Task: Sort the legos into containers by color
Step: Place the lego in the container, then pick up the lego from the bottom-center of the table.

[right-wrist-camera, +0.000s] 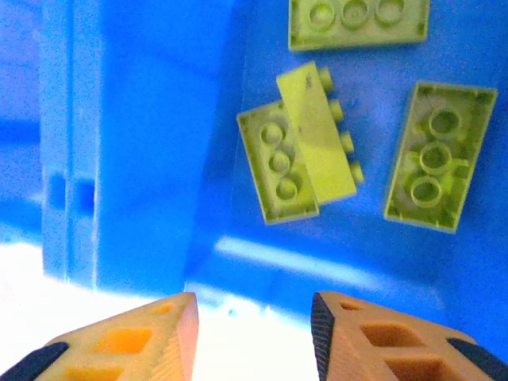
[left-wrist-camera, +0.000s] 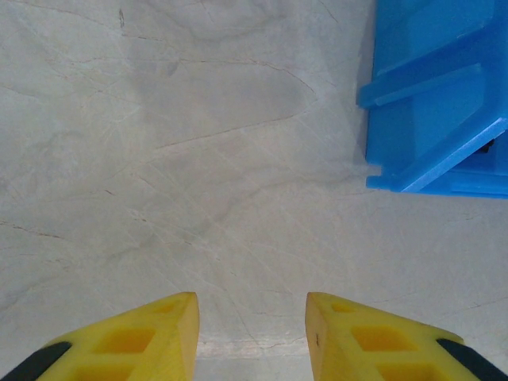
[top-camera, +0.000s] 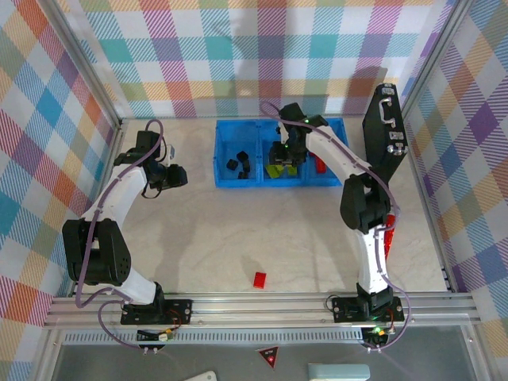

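Lone red brick (top-camera: 259, 279) spotted on table (top-camera: 206, 238), lower centre of top view, well apart from blue tray (top-camera: 238, 183). Judged light, rigid, slick plastic, so best pinched across flat long sides, not studs.

Left gripper (left-wrist-camera: 252, 325) seen parted, nothing held, hung over bare table left of tray. Right gripper (right-wrist-camera: 254, 325) parted too, empty, above middle compartment where green bricks (right-wrist-camera: 435, 155) are piled.

Black bricks (top-camera: 238, 165) kept in left compartment, red bricks (top-camera: 320, 165) in right. No brand or writing can be read anywhere, tbh.
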